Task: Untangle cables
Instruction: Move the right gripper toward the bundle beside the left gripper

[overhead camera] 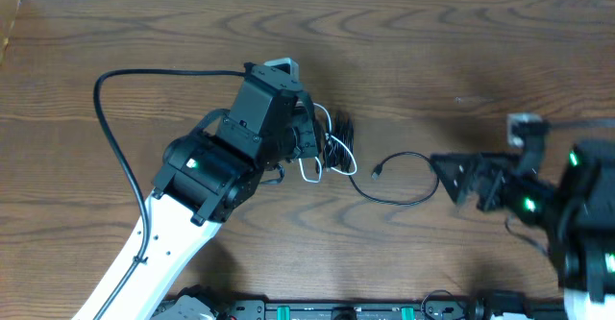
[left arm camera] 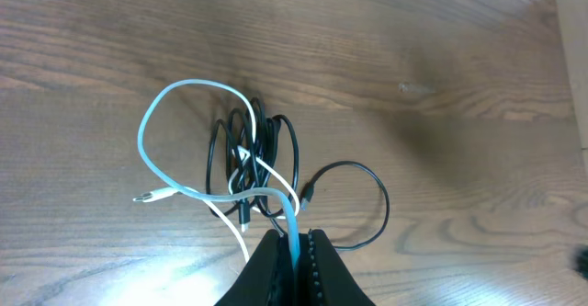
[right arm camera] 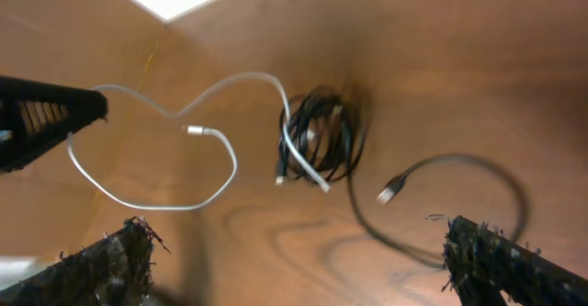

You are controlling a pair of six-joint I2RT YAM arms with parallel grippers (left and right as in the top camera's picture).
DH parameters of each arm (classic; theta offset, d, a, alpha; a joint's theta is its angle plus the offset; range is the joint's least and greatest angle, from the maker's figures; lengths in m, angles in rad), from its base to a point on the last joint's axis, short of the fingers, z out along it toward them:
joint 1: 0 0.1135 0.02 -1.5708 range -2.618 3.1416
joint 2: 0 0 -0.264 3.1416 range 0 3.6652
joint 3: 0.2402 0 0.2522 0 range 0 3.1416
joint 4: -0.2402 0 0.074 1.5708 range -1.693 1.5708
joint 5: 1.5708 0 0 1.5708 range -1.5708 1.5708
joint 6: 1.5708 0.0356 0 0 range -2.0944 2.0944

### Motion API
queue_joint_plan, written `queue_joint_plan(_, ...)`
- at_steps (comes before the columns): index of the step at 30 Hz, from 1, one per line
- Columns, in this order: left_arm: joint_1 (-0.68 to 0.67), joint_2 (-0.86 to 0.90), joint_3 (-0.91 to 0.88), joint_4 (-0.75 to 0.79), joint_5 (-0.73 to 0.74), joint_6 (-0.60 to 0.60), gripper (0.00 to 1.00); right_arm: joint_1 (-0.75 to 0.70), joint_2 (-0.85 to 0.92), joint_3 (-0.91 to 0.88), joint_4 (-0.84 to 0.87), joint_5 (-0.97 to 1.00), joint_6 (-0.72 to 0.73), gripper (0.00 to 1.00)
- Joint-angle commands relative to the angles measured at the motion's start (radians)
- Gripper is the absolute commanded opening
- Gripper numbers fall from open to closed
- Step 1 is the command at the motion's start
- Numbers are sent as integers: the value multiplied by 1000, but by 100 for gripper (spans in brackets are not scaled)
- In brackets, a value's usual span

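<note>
My left gripper (overhead camera: 309, 152) (left arm camera: 294, 243) is shut on the white cable (left arm camera: 145, 133). The cable runs up out of its jaws into a wide loop that ends in a small plug on the table. That cable crosses a tight black cable bundle (overhead camera: 339, 139) (left arm camera: 255, 154). One black cable (overhead camera: 408, 197) (left arm camera: 375, 209) trails out of the bundle in a loose loop to the right and ends in a plug (overhead camera: 378, 173). My right gripper (overhead camera: 452, 178) (right arm camera: 294, 228) is open and empty beside that loop. In the right wrist view I see the white cable (right arm camera: 188, 202), the bundle (right arm camera: 322, 141) and the black loop (right arm camera: 496, 182).
The wooden table (overhead camera: 461, 61) runs to a pale wall along the far edge. A thick black lead (overhead camera: 106, 128) fixed to the left arm arcs over the table's left side. A black rail (overhead camera: 336, 310) runs along the front edge.
</note>
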State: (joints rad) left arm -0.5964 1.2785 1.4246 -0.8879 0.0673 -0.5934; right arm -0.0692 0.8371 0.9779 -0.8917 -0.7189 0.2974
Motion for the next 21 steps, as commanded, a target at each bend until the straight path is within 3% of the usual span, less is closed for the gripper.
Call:
queue_joint_plan(1,2,5,16,-2,-20,20,8,4,103,23,10,-174,29,99)
queue_joint_plan(5,2,8,16,-2,-20,20,8,113,237,23,14,-213,-190,99)
queue_joint_plan(12,2,9,11,-2,-20,21,7,401,442,23,103,144,-108,75)
queue_joint_plan(17,2,9,11,-1,-21,21,8,523,520,23,231,364,-74,80)
queue_joint_plan(21,2,9,11,-1,-21,21,8,569,551,23,324,482,-85,76)
